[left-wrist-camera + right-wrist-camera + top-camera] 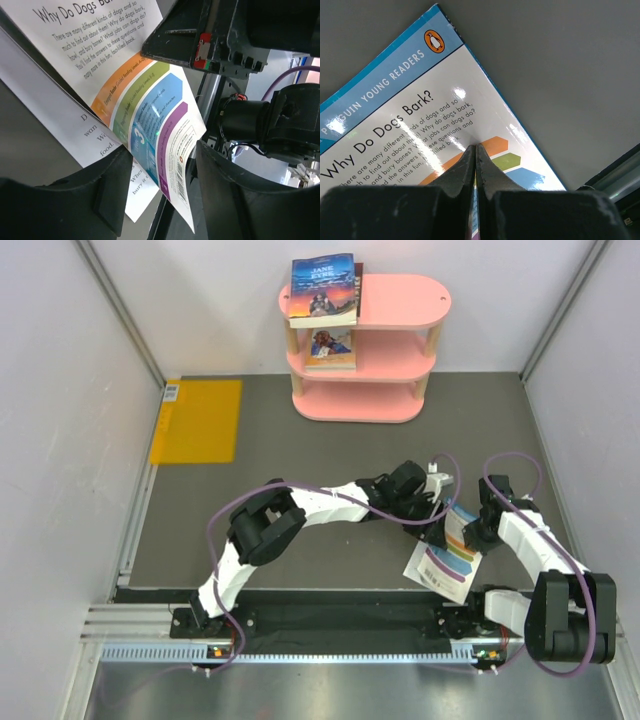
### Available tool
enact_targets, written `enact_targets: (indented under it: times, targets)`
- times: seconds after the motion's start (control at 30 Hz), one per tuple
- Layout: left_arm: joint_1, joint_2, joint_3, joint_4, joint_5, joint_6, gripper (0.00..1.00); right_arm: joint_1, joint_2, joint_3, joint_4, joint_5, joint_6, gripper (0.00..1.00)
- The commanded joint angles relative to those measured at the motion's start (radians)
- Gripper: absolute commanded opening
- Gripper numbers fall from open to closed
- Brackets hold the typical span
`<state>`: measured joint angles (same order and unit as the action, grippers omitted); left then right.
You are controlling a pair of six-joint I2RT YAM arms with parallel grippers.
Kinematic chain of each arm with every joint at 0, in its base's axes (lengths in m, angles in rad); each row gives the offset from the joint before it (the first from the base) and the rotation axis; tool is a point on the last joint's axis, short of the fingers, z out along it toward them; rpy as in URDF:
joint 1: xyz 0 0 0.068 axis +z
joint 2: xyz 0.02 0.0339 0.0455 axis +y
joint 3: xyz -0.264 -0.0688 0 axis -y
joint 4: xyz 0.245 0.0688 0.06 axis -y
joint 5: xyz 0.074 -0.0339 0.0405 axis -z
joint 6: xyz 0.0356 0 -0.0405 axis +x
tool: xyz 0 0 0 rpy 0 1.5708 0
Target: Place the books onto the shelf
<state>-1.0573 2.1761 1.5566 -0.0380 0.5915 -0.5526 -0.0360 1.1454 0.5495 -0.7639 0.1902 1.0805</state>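
A white colour-striped book (452, 558) lies open on the grey table near the right arm. Its back cover (150, 110) is lifted and curls upward. My right gripper (476, 146) is shut on that cover (420, 100), pressing down on it at the coloured stripes. My left gripper (165, 160) stands open with the cover's barcode corner hanging between its jaws. From above, both grippers (443, 498) (472, 530) are at the book's middle, on either side. On the pink shelf (400, 300), a blue sunset book (322, 285) lies on the top board and another book (330, 348) on the middle board.
A flat yellow-orange rectangle (197, 421) lies on the floor at the far left. White walls close in both sides. A metal rail (300, 625) runs along the near edge, carrying both arm bases. The right arm's wrist (260, 120) sits close to my left fingers.
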Motion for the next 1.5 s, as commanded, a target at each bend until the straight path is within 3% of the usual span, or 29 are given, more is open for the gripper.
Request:
enact_targets:
  times: [0.0,0.33,0.4,0.5,0.7,0.77,0.8,0.9,0.97,1.0,1.1,1.17,1.47]
  targets:
    - [-0.017,0.048,0.063,-0.02,0.03,0.003,0.56,0.002,0.045,-0.072,0.173,-0.109,0.035,0.0]
    - [-0.017,0.126,0.138,-0.152,0.019,0.039,0.43,0.002,0.037,-0.06,0.172,-0.1,0.003,0.0]
    - [-0.017,0.136,0.143,-0.158,0.028,0.043,0.34,0.002,0.033,-0.059,0.172,-0.1,-0.005,0.0]
    - [-0.017,0.146,0.16,-0.163,0.059,0.042,0.0,0.002,0.033,-0.046,0.183,-0.104,-0.031,0.0]
    - [0.0,0.113,0.143,-0.172,0.042,0.062,0.0,0.002,0.071,0.033,0.222,-0.179,-0.243,0.0]
    - [0.029,0.084,0.119,-0.172,0.025,0.062,0.0,0.002,0.051,0.041,0.291,-0.296,-0.356,0.0]
    - [0.043,0.076,0.109,-0.174,0.019,0.06,0.0,0.002,0.036,0.043,0.331,-0.329,-0.379,0.03]
    - [0.103,0.036,0.062,-0.171,0.017,0.065,0.0,0.002,-0.093,0.026,0.409,-0.411,-0.418,0.23]
    - [0.151,0.002,0.022,-0.158,0.027,0.068,0.0,0.002,-0.197,0.021,0.423,-0.413,-0.419,0.53]
    - [0.164,-0.012,0.01,-0.157,0.031,0.072,0.0,0.002,-0.222,0.014,0.44,-0.413,-0.421,0.73]
    - [0.212,-0.061,-0.02,-0.157,0.051,0.095,0.0,0.002,-0.272,-0.009,0.469,-0.435,-0.426,0.94]
    - [0.235,-0.096,-0.023,-0.16,0.06,0.108,0.0,0.002,-0.269,-0.029,0.495,-0.478,-0.421,0.99]
    - [0.29,-0.191,-0.056,-0.051,0.155,0.031,0.0,0.002,-0.236,-0.217,0.856,-0.702,-0.321,1.0]
